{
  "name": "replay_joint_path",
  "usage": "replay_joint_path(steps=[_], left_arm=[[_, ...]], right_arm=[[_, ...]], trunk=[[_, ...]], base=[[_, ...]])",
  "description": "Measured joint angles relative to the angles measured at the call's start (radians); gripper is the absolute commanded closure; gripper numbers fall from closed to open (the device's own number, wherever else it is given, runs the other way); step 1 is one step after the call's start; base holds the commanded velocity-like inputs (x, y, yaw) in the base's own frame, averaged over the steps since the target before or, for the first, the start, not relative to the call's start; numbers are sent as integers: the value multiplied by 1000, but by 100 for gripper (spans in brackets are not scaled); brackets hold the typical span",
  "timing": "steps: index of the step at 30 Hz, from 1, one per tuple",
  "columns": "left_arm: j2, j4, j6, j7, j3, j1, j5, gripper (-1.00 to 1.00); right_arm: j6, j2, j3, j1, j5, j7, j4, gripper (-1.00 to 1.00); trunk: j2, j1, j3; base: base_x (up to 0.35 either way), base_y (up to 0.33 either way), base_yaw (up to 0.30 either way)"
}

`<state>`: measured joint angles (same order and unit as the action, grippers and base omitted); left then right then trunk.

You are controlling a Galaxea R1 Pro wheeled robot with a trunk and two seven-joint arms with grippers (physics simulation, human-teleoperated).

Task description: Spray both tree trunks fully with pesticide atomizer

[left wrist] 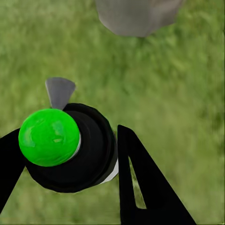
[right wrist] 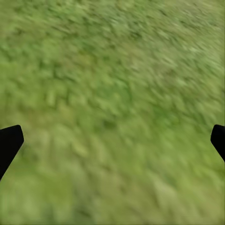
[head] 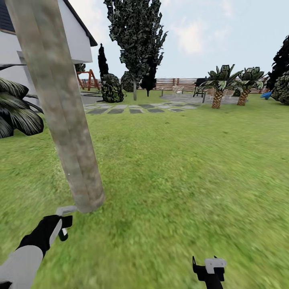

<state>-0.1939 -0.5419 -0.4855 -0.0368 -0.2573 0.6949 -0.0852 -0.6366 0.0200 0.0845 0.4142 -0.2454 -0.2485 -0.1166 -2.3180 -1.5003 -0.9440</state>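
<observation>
The left gripper (left wrist: 70,154) has its two black fingers (left wrist: 140,187) clamped on the pesticide atomizer (left wrist: 75,145), which sits between them with one finger against each side of its round black body. Seen along the fingers, the atomizer shows a glossy bright green cap (left wrist: 49,137), a black rounded body with a thin white rim at one edge, and a flat grey nozzle (left wrist: 60,91) projecting beyond the cap toward the tree trunk (left wrist: 136,16). In the head view the same grey nozzle tip (head: 66,210) lies just beside the base of the tree trunk (head: 60,104), a thick pale grey-tan column with brownish blotches standing tilted in the frame on the floor (head: 180,180) of blurry green grass. Judged from its form, the atomizer is a light, rigid container with a smooth curved wall that may slip or rotate between flat fingers; the hold belongs on the widest part of the body below the cap, leaving the nozzle unobstructed and aimed at the trunk. The right gripper (head: 209,269) hangs low over the grass, well apart from the trunk, with its fingers (right wrist: 9,143) spread wide and nothing between them. Further off stand a second tall tree (head: 136,40), short palms (head: 218,86), a paved path (head: 136,108) and a brown slatted fence (head: 172,83). Whether any pesticide covers the trunk cannot be told
</observation>
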Motion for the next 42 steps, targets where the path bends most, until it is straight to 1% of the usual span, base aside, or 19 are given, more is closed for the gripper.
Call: replay_joint_path(steps=[3, 5, 6, 7, 9, 12, 15, 16, 20, 23, 26, 27, 29, 31, 32, 33, 36, 38, 42], left_arm=[[15, 0, -3, 5, 1, 51, -9, 100], [5, 1, -4, 4, 1, 56, -14, 100], [-11, 0, -4, 3, 1, 57, -20, 100], [-41, 0, -4, 3, 2, 55, -21, 100], [-65, -1, -4, 4, 5, 49, -16, 100], [-66, -2, -3, 5, 14, 46, -11, 100], [-55, -2, -4, 5, 59, 47, -9, 100], [-54, -3, -4, 5, 65, 47, -10, 100], [-47, -9, -4, 6, 71, 51, -10, 100], [-57, -61, -12, 10, 70, 54, -13, 100], [-80, -97, -55, 12, 69, 53, -13, 100], [-84, -128, -71, 12, 74, 49, -13, 100], [-80, -186, -82, 12, 75, 46, -10, 100], [-65, -217, -94, 12, 76, 45, -7, 100], [-45, -233, -109, 13, 78, 48, -3, 100], [-36, -250, -127, 12, 84, 51, -7, 100], [-31, -316, -192, 12, 94, 56, -11, 100], [-42, -368, -241, 13, 94, 59, -11, 100], [-88, -381, -257, 23, 90, 74, -10, 100]], right_arm=[[0, 1, 0, 0, 0, 0, 0, -100], [0, 1, 0, 0, 0, 0, 0, -100], [0, 1, 0, 0, 0, 0, 0, -100], [0, 1, 0, 0, 0, 0, 0, -100], [0, 1, 0, 0, 0, 0, 0, -100], [0, 1, 0, 0, 0, 0, 0, -100], [0, 1, 0, 0, 0, 0, 0, -100], [0, 1, 0, 0, 0, 0, 0, -100], [0, 1, 0, 0, 0, 0, 0, -100], [0, 1, 0, 0, 0, 0, 0, -100], [0, 1, 0, 0, 0, 0, 0, -100], [0, 1, 0, 0, 0, 0, 0, -100], [0, 1, 0, 0, 0, 0, 0, -100], [0, 1, 0, 0, 0, 0, 0, -100], [0, 1, 0, 0, 0, 0, 0, -100], [0, 1, 0, 0, 0, 0, 0, -100], [0, 1, 0, 0, 0, 0, 0, -100], [1, 1, 0, 0, 0, 0, 0, -100], [0, 1, 0, 0, 0, 0, 0, -100]], trunk=[[0, 0, 0], [0, 0, 0], [0, 0, 0], [0, 0, 0], [0, 0, 0], [0, 0, 0], [0, 0, 0], [0, 0, 0], [0, 0, 0], [0, 0, 0], [0, 0, 0], [0, 0, 0], [0, 0, 0], [0, 0, 0], [0, 0, 0], [0, 0, 0], [0, 0, 0], [0, 0, 0], [0, 0, 0]], base=[[0, 0, 0], [0, 0, 0], [0, 0, 0], [0, 0, 0], [74, 0, 0], [284, 0, 0], [332, 0, 0], [264, 0, 0], [76, 0, 0], [7, 0, 0], [1, 0, 0], [-27, 0, 0], [-204, 0, 0], [-218, 0, 0], [-79, 0, 0], [-50, 0, 0], [-16, 0, 0], [-2, 0, 0], [0, 0, 0]])
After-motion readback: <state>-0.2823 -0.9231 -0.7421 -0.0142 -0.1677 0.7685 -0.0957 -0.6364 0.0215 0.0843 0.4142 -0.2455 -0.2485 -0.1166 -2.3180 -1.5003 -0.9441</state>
